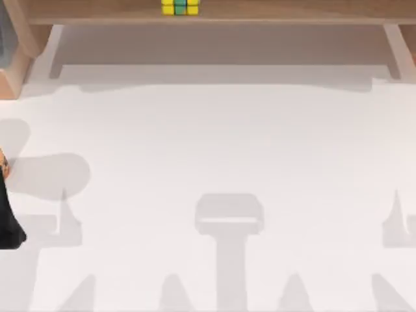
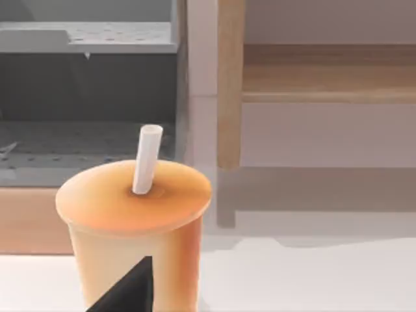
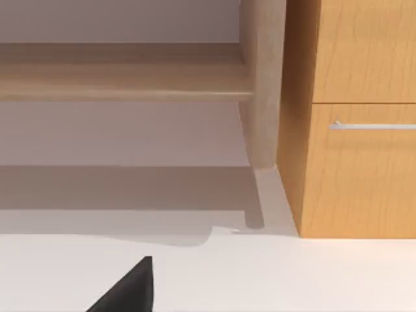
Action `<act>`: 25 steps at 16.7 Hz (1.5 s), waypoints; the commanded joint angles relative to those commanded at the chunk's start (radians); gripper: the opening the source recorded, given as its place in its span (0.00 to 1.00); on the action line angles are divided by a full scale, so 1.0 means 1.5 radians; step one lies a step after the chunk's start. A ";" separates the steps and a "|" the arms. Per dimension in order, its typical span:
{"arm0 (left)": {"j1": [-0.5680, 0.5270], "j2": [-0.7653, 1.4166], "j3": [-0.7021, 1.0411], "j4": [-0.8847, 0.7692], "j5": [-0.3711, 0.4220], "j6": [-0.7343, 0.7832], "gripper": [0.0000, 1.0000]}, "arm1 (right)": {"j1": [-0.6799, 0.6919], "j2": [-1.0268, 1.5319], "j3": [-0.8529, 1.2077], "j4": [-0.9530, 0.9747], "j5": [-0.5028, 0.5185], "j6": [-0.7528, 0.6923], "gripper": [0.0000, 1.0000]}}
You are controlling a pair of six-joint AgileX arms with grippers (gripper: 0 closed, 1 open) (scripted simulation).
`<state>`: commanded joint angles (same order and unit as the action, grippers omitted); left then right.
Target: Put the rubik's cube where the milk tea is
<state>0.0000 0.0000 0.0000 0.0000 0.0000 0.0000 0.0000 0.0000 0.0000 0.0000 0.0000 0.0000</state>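
The rubik's cube (image 1: 179,6), yellow and green, sits on the wooden shelf at the back of the table, near its middle. The milk tea (image 1: 3,166) shows as an orange-brown sliver at the table's left edge. In the left wrist view the milk tea (image 2: 133,221) is an orange cup with a white straw (image 2: 147,159), standing upright on the white table. A dark part of my left gripper (image 2: 130,291) is close in front of the cup. My left arm (image 1: 10,224) is at the left edge, just nearer than the cup. A dark tip of my right gripper (image 3: 130,289) hangs over bare table.
The wooden shelf (image 1: 273,13) spans the back on pale legs (image 1: 398,49). A grey perforated rack (image 2: 84,39) stands behind the milk tea. A wooden cabinet with a metal drawer handle (image 3: 374,125) stands beside a shelf leg (image 3: 260,84).
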 joint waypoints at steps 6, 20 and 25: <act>-0.025 0.069 0.052 0.045 -0.021 0.000 1.00 | 0.000 0.000 0.000 0.000 0.000 0.000 1.00; -0.264 0.970 0.512 0.442 -0.243 0.013 1.00 | 0.000 0.000 0.000 0.000 0.000 0.000 1.00; -0.340 1.252 0.664 0.574 -0.312 0.012 1.00 | 0.000 0.000 0.000 0.000 0.000 0.000 1.00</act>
<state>-0.5104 1.8776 0.9956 0.8604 -0.4683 0.0183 0.0000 0.0000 0.0000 0.0000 0.0000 0.0000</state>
